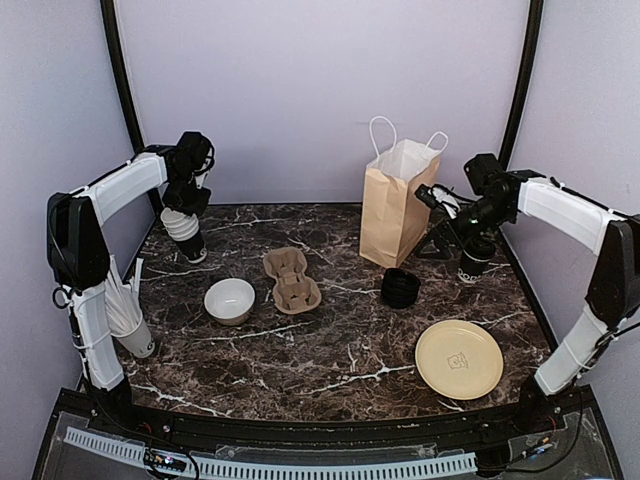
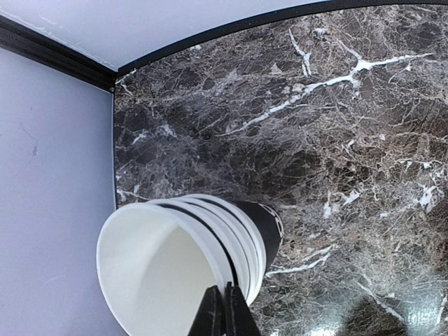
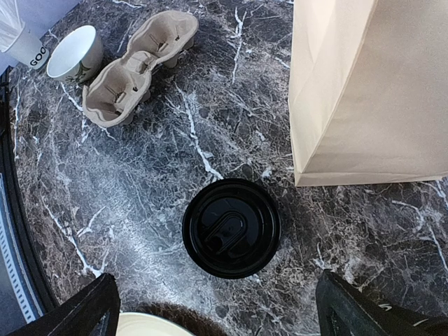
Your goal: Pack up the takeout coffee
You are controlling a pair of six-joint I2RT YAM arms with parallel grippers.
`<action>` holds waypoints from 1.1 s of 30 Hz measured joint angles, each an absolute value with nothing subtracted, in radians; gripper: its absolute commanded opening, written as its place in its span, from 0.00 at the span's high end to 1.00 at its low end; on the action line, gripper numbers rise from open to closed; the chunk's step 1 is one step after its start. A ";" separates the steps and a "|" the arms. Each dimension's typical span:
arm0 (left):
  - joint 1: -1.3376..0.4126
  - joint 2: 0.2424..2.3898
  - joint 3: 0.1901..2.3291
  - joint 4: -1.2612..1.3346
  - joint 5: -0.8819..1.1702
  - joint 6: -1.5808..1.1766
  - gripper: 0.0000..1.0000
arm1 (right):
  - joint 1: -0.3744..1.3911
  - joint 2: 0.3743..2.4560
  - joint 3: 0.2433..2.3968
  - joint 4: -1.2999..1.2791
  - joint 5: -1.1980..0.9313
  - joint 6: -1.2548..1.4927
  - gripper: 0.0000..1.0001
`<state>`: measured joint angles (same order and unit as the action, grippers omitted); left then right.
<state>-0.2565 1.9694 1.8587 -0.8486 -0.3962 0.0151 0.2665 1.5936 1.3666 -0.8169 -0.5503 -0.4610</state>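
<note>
We see the main risk at the left gripper (image 2: 224,311). Its jaws are all but closed, with only a sliver between them, and they seem to pinch the rim wall of the top cup of the nested cup stack (image 2: 189,266). If we lift from here, we judge that several cups could come up together. The thin rim could also buckle or slip, and the stack could tip onto the marble table (image 2: 336,140). That stack has no lid, so it is not the coffee we must pack. It stands far to the left of the paper bag (image 1: 398,205).

The right gripper (image 3: 215,302) has its jaws spread wide; it holds nothing and touches nothing. It hangs just right of the bag and looks down on the low stack of lids (image 3: 231,227), which lies in front of the bag's right corner. A careless swing of this arm could, we think, knock the bag or the black cup (image 1: 477,258) that stands to the right of the bag, under the arm. That cup, with its white lettering, is the only one we can take for takeout coffee. We cannot tell whether it wears a lid, and we see no second one.

In front of the bag and to its left lies the cup carrier (image 1: 291,280), and the white bowl (image 1: 229,300) sits further left. The plate (image 1: 459,358) lies well in front of the bag.
</note>
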 measured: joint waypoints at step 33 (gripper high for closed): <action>-0.315 2.057 2.036 -1.016 -0.479 0.066 1.00 | 0.289 1.612 1.369 -0.856 -0.558 -0.493 0.01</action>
